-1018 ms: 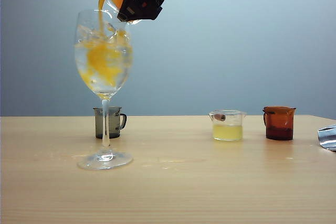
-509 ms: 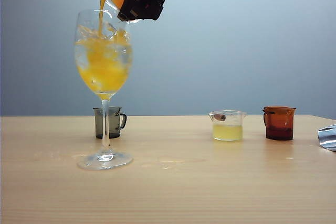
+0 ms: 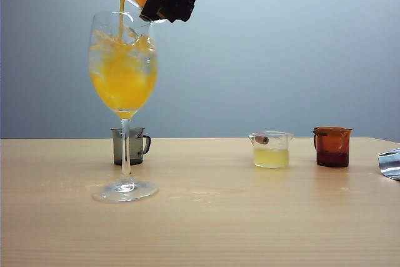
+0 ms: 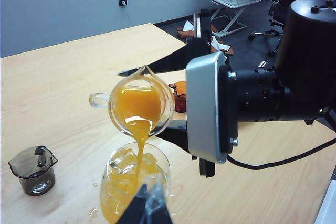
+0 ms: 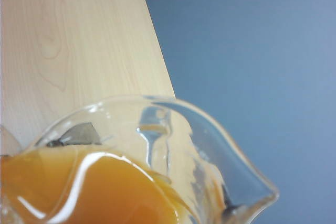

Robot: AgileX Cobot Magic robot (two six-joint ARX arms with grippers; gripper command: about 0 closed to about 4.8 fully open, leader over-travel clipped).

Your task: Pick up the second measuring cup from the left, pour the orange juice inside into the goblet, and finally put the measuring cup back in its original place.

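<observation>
Half the job looks done: the right tool is clamped on the small clear lipped measuring cup, tipped at 12 o'clock over the tall clear stemmed goblet, bright orange juice streaming in. Cup return to the counter remains. Left tool sits by the goblet's rim; it's closed and empty.

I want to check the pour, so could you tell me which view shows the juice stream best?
The left wrist view: orange juice leaves the measuring cup, held by the right gripper, into the goblet. The exterior shows it thin; the right wrist only the cup.
</observation>
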